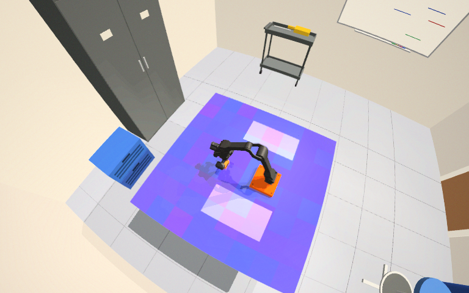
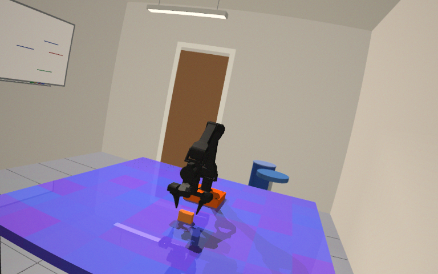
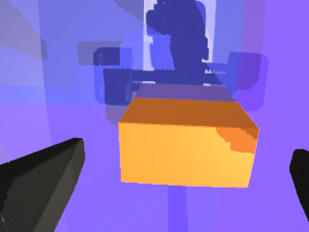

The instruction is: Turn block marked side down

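Hanging over the purple-and-blue checkered table (image 2: 80, 206), pointing downward: the black gripper (image 2: 187, 208), fingers spread nearly as wide as possible and gripping nothing. Sitting flat on the table just below and between the fingertips, touching neither: the orange block (image 2: 186, 216). Showing in the wrist view as a rectangular orange block (image 3: 187, 149), brighter on the near face, darker on top, with one dark finger (image 3: 39, 184) off to the left and the edge of the other at the far right, both well apart from the block's sides. Not telling from any view which face carries the mark.

Reaching from the orange base (image 1: 265, 182) near the table's middle, arching up and over toward the block (image 1: 225, 163) in the top view: the black arm (image 1: 248, 148). Casting a dark shadow on the glossy surface beside the block.

Standing around the table: a grey cabinet (image 1: 113, 61), a blue crate (image 1: 121, 157) on the floor, a metal cart (image 1: 287, 51) carrying a yellow item, a whiteboard (image 2: 32, 45), a brown door (image 2: 193, 106) and a blue stool (image 2: 271, 177).
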You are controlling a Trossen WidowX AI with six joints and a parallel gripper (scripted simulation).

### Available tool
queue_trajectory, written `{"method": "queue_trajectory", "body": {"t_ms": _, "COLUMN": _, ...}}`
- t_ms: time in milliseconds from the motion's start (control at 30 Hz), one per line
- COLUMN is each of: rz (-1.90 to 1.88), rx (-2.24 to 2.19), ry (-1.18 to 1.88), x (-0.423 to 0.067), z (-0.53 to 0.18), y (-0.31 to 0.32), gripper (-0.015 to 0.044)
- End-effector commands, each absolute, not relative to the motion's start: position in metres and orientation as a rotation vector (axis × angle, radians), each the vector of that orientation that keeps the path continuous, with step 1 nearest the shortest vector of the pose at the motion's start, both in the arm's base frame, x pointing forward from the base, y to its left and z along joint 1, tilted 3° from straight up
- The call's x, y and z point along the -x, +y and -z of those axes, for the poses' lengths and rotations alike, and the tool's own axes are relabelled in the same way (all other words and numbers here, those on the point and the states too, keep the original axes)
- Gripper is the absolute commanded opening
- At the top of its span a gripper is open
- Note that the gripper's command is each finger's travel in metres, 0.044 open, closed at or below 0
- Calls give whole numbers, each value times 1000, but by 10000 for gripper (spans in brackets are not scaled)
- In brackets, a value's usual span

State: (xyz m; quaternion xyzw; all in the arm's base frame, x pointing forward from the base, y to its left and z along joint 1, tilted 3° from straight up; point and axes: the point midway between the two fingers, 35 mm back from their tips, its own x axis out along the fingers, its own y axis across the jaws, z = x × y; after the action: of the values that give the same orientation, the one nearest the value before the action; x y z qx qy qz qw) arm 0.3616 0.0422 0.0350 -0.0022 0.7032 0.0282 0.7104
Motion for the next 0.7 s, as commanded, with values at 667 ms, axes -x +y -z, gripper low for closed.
{"method": "queue_trajectory", "body": {"t_ms": 667, "rz": -65, "rx": 1, "ry": 1581, "x": -358, "z": -12, "y": 44, "gripper": 263}}
